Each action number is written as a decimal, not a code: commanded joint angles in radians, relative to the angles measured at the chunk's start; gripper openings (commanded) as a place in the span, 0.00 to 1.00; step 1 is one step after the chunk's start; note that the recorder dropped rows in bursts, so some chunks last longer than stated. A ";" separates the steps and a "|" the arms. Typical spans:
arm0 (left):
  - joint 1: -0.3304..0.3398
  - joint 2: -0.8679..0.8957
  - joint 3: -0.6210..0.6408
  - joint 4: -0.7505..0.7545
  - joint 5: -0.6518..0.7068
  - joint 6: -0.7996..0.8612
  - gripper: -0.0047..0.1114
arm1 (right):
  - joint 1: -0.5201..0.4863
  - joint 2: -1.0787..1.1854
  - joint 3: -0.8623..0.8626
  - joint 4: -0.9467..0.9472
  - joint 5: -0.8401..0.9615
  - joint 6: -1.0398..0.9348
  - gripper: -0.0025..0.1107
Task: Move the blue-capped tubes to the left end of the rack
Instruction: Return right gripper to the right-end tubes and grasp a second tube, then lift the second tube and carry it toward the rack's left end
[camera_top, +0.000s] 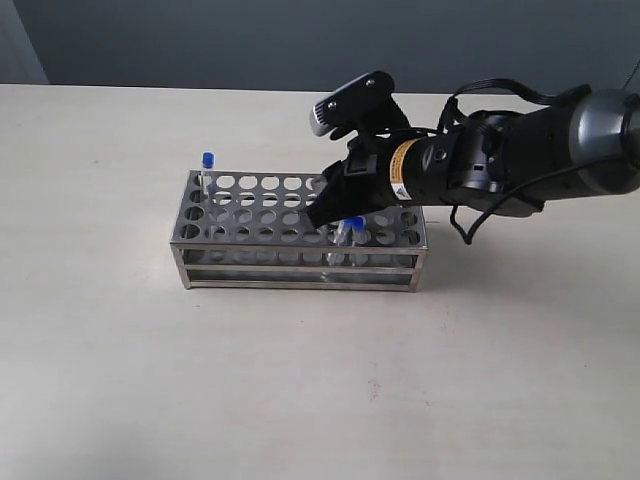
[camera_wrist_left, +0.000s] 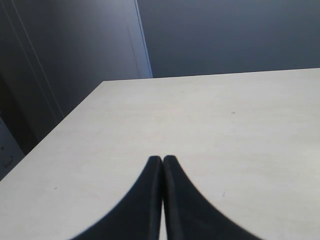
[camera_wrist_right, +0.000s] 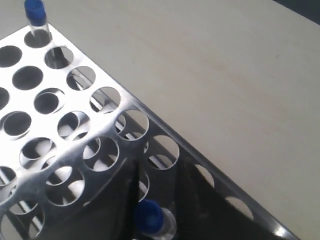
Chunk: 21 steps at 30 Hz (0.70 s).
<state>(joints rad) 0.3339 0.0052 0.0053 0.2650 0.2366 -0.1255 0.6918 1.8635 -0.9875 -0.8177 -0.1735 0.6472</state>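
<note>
The steel rack (camera_top: 250, 212) stands in the middle of the table. One blue-capped tube (camera_top: 208, 160) stands in the rack's far left corner, also visible in the right wrist view (camera_wrist_right: 35, 12). Another blue-capped tube (camera_top: 351, 226) leans slightly in a hole near the rack's front right. My right gripper (camera_top: 335, 220) reaches down over the rack from the right. In the right wrist view its fingers (camera_wrist_right: 205, 200) press close on both sides of this tube (camera_wrist_right: 152, 219), and the gripper (camera_wrist_right: 155, 165) is closing on it. My left gripper (camera_wrist_left: 162, 159) is shut and holds nothing; it does not show in the exterior view.
The rack's top plate (camera_wrist_right: 100, 125) has several vacant holes between the two tubes. The right arm's body (camera_top: 500, 160) hangs over the table behind the rack's right end. A dark wall (camera_wrist_left: 225, 35) lies beyond the table's far edge.
</note>
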 joint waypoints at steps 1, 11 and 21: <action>-0.007 -0.005 -0.005 0.000 -0.002 -0.002 0.05 | -0.006 0.015 0.005 -0.007 0.035 -0.007 0.02; -0.007 -0.005 -0.005 0.000 -0.002 -0.002 0.05 | -0.006 -0.019 0.005 -0.007 0.035 -0.007 0.03; -0.007 -0.005 -0.005 0.000 -0.002 -0.002 0.05 | -0.006 -0.122 0.005 -0.046 0.061 -0.009 0.03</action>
<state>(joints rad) 0.3339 0.0052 0.0053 0.2650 0.2366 -0.1255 0.6918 1.7669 -0.9879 -0.8469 -0.1360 0.6471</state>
